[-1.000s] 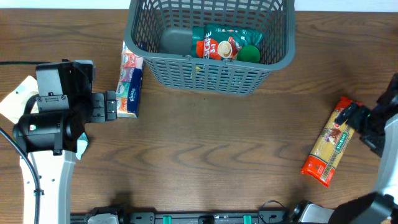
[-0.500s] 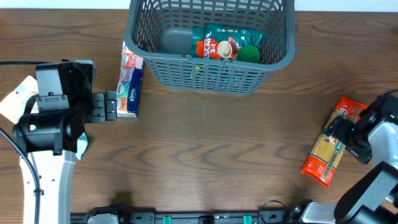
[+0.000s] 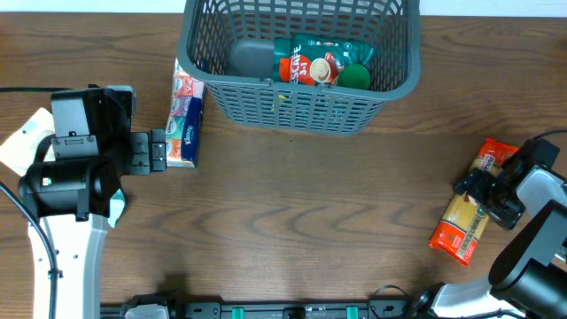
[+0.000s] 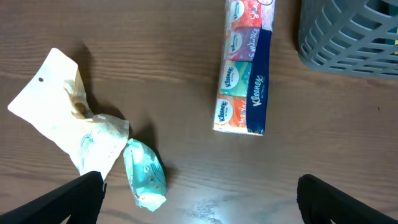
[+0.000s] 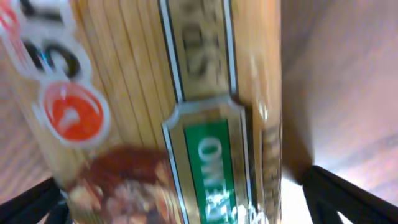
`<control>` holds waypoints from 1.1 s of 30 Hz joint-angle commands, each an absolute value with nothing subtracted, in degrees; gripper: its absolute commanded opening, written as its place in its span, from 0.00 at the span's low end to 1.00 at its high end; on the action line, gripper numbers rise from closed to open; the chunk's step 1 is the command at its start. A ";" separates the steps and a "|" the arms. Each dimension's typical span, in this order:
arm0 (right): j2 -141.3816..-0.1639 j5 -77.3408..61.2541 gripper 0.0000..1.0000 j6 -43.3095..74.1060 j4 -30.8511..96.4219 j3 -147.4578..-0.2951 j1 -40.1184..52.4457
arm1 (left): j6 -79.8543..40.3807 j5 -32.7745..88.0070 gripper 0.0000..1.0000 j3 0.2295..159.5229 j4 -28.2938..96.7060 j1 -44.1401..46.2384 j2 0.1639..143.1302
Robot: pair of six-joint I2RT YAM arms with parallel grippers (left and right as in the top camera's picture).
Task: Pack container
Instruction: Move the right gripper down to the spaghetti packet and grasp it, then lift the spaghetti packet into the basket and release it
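Black R end effector (image 3: 478,189), jaws wide apart, low astride pasta pkt (image 3: 456,235).

The container (image 3: 297,106) stands at the far edge of the table (image 3: 292,221), about midway across. Inside it, a few packets (image 3: 321,64) lie toward its right end. A tissue pack (image 3: 185,120) lies on the table just beside its left end, with the left gripper (image 3: 158,151) close at the pack's left. Further left lie a crumpled bag (image 4: 59,115) and, just beside it, a small packet (image 4: 144,174). Well apart on the right, a pasta packet (image 3: 459,232) lies slantwise, the right gripper (image 3: 485,188) over its middle, a finger on either side
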State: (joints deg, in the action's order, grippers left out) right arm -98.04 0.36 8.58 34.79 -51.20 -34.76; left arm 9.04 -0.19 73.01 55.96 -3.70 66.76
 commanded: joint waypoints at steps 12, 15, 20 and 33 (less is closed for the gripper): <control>-103.90 -9.76 0.01 9.37 33.36 -49.89 -35.05 | 9.39 -0.01 0.99 74.00 56.10 -3.95 66.98; -102.94 -15.55 0.01 9.34 34.04 -51.31 -34.37 | 9.39 -0.01 0.99 74.00 56.10 -3.95 66.98; -99.46 -19.99 0.01 9.37 40.23 -59.31 -31.48 | 9.39 -0.01 0.98 74.00 56.10 -3.95 66.98; -95.15 -19.53 0.01 0.80 66.83 -105.86 -17.39 | 9.37 -0.01 0.98 74.00 56.10 -3.95 66.98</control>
State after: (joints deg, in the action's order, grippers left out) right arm -99.18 -16.27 4.82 65.21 -96.27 -20.56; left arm 9.06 -0.19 73.01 56.01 -3.70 66.76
